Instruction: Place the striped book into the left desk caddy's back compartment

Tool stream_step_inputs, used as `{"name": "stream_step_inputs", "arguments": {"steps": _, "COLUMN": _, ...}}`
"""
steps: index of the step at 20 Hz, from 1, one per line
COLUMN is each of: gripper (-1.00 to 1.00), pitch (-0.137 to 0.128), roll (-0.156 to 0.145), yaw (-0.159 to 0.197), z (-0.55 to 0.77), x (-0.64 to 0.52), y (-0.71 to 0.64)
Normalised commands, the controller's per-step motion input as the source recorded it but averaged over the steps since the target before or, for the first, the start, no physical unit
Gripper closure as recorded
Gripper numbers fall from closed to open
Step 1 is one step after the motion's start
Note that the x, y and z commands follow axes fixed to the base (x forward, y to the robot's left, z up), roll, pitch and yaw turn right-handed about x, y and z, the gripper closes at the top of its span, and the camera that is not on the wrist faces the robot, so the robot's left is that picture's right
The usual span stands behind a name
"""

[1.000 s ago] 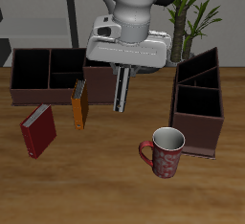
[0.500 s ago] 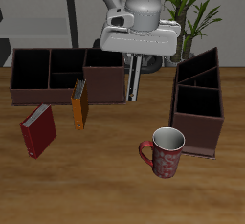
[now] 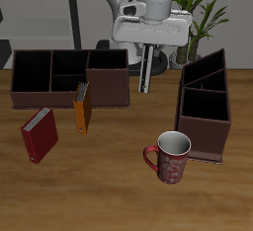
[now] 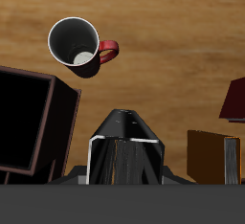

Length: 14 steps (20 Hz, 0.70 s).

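Hanging upright from the fingers (image 3: 146, 72), the striped book (image 3: 145, 73) is lifted clear of the bench (image 3: 109, 181), its narrow edge turned toward the exterior camera so it reads as a thin pale strip with dark borders. The fingers are clamped on its upper part, just under the white wrist housing. In the wrist view the same book (image 4: 125, 151) fills the space straight ahead of the fingers as a dark wedge with shiny grey faces.

Beside the held book, at about the level of its lower end, stands the wider three-section organiser (image 3: 69, 77), its nearest wall close to the book but not touching it. On the other side, well apart from the fingers, stands the left desk caddy (image 3: 205, 107); its back compartment (image 3: 203, 76), the one with slanted walls, lies roughly level with the book, while the lower square section sits nearer the bench's front edge.

Below the fingers and toward the front edge, a patterned red mug (image 3: 171, 157) stands upright, handle pointing toward the books. An orange book (image 3: 82, 108) stands on edge by the wide organiser's front wall, and a red book (image 3: 40, 134) stands upright nearer the front edge.
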Motion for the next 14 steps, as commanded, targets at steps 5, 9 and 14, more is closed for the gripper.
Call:
{"name": "stream_step_inputs", "arguments": {"steps": 5, "gripper": 1.0, "pitch": -0.032, "roll": 0.018, "yaw": -0.007, "z": 0.05, "x": -0.33, "y": 0.02}}
{"name": "stream_step_inputs", "arguments": {"steps": 9, "gripper": 1.0, "pitch": -0.041, "roll": -0.007, "yaw": 0.016, "z": 0.07, "x": -0.32, "y": -0.04}}
{"name": "stream_step_inputs", "arguments": {"steps": 14, "gripper": 1.0, "pitch": -0.012, "roll": 0.015, "yaw": -0.012, "z": 0.04, "x": -0.35, "y": -0.07}}
